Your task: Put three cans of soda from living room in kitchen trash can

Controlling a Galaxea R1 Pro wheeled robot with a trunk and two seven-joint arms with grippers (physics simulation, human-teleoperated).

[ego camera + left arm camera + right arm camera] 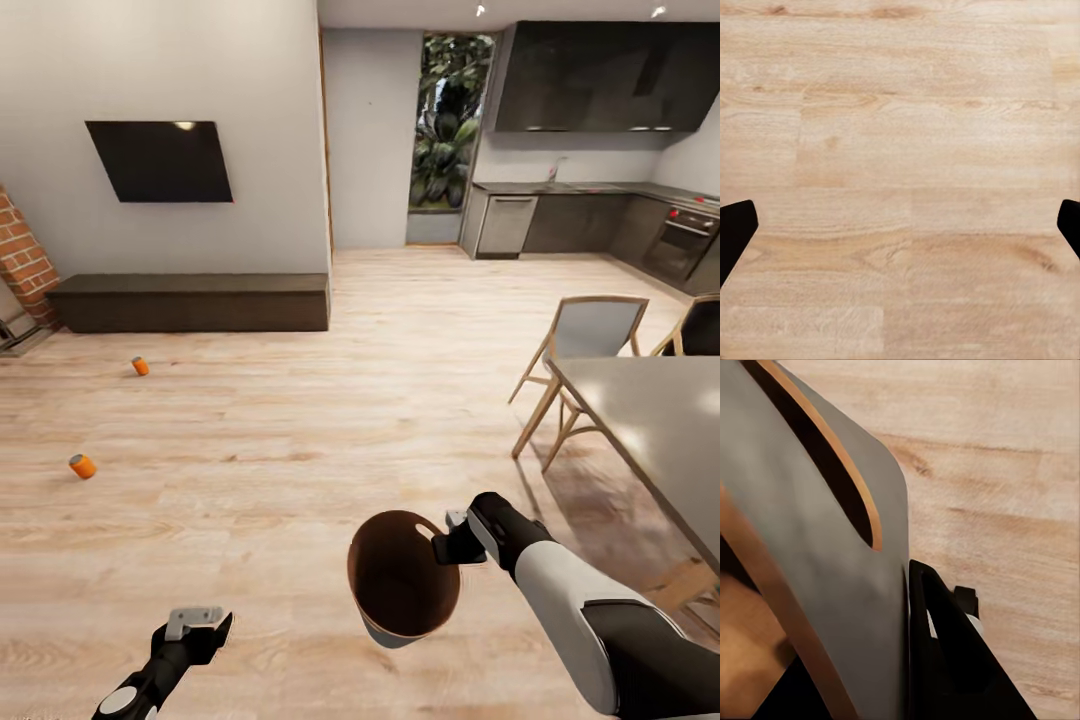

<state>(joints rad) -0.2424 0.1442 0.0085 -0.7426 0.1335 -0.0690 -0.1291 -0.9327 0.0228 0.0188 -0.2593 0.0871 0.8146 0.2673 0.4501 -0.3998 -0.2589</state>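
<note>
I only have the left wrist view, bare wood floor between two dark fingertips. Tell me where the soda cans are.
Observer: The head view shows two small orange cylindrical soda cans on the light wood floor, ahead and to the robot's left: nearer can, farther can, the latter short of the long low dark-brown cabinet.
Operator: Report the bin.
Observer: The round tapered bin, grey outside, copper-brown inside, hangs tilted at the right gripper, which is shut on its rim.
Operator: Give me the bin's contents.
Observer: The visible part of its inside holds no can.
Operator: State the left gripper.
Observer: The left gripper is open and holds nothing, low over the floor.
</note>
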